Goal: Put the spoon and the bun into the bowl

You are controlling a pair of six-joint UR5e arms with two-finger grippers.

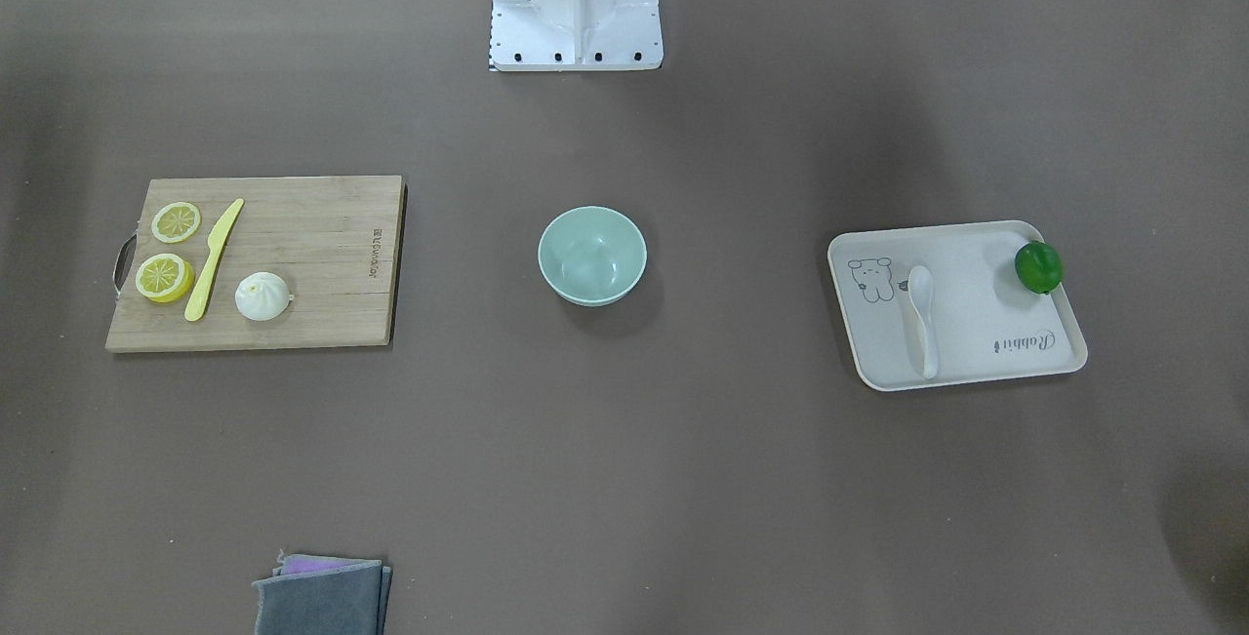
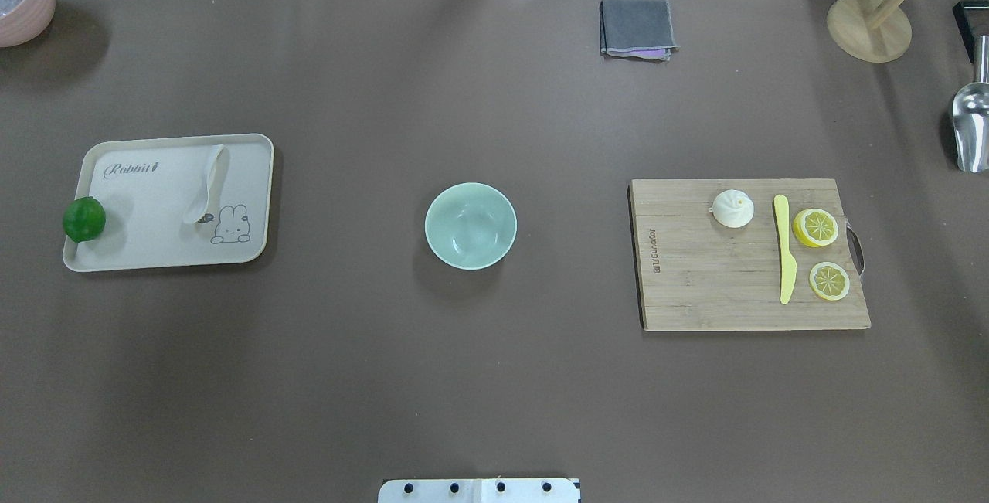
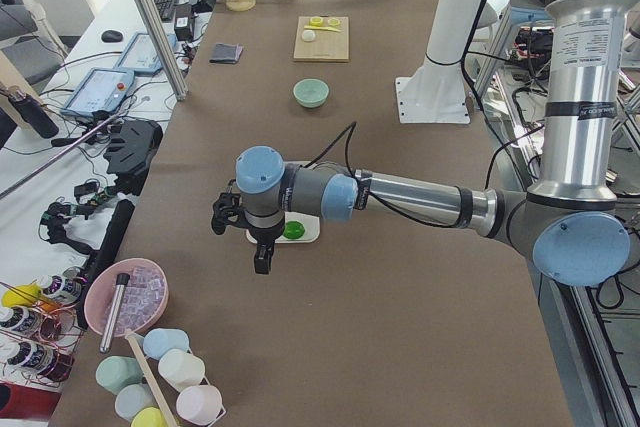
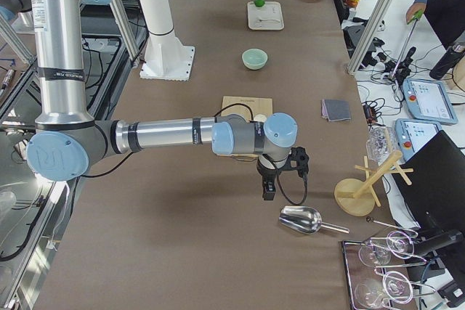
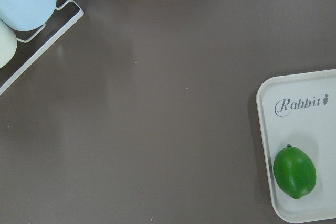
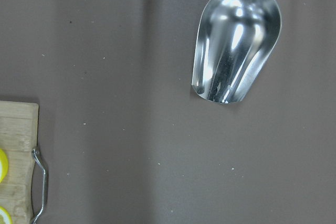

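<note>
Operator: Location of the small glossy white soup spoon (image 1: 921, 315) is asked for.

Planner: It is seen lying on the flat beige rectangular tray (image 1: 976, 347), on the robot's left side, with its scoop beside the printed rabbit. A round green fruit (image 1: 1038, 267) is lodged at the tray's outer edge, apart from the spoon. The small round white steamed bun (image 1: 262, 297) is found on the bamboo cutting board (image 1: 322, 264), on the robot's right side. It is placed just beside a yellow plastic knife (image 1: 213, 259), and two lemon slices (image 1: 176, 222) are laid beyond that. The round pale mint-green bowl (image 1: 591, 255) is set between tray and board, well apart from both, and nothing is held in it.

Operator: Stage of the task is wanted, then.

Planner: It is judged that nothing has been begun, since neither thing is picked up. The left gripper (image 3: 262, 262) is hung above the table past the tray's outer end. The right gripper (image 4: 269, 188) is hung past the board, near a shiny steel scoop (image 6: 236, 45). Whether their fingers are spread or closed cannot be told, as they are shown in the side views only.

Operator: And the next move?

Planner: An approach is called for. The left gripper would be brought over the spoon's handle, or the right gripper over the bun, with fingers spread wide enough. The knife would have to be avoided.
</note>
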